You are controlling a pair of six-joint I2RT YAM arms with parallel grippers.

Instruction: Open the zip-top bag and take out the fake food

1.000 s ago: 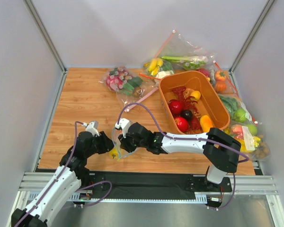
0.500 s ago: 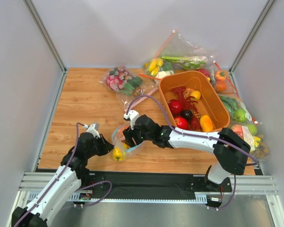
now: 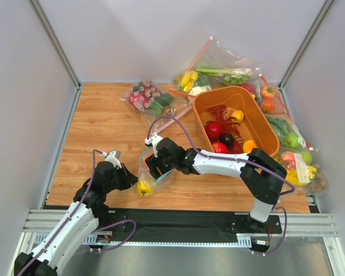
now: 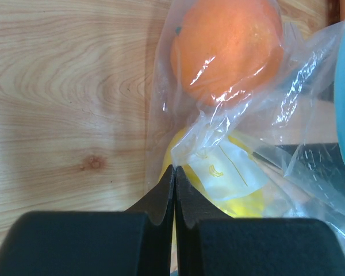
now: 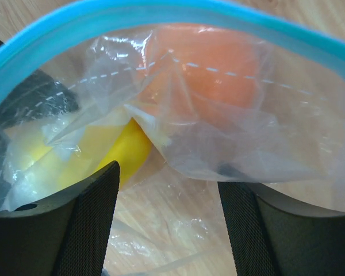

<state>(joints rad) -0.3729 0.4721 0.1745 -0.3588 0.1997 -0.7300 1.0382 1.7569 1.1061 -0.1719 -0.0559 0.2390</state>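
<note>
- The left gripper [image 3: 128,177] is near the front edge of the wooden table [image 3: 98,132]. Its two black fingers are squeezed together on a thin fold of clear plastic at the bag's edge.
- The zip-top bag [image 3: 161,179] lies on the table just to the right of that gripper. Its teal-blue zip strip [image 5: 161,14] curves round in a wide loop, so the mouth is open.
- A yellow toy fruit [image 3: 142,187] sits inside the bag at the front, under a small white label [image 4: 224,169].
- An orange toy fruit [image 4: 224,46] is inside the bag too, a little apart from the yellow one.
- The right gripper [image 5: 168,175] is at the open mouth of the bag. Its fingers stand wide apart and are not squeezing anything.
- Farther back lies a clear bag with pink toy food [image 3: 142,99].
- An orange tub [image 3: 263,127] sits to the right, well apart from the zip-top bag. In it are round red fruits [image 3: 213,131], a dark one [image 3: 226,138] and a red toy lobster [image 3: 219,112].
- More bags of toy food [image 3: 293,155] lie along the right side.
</note>
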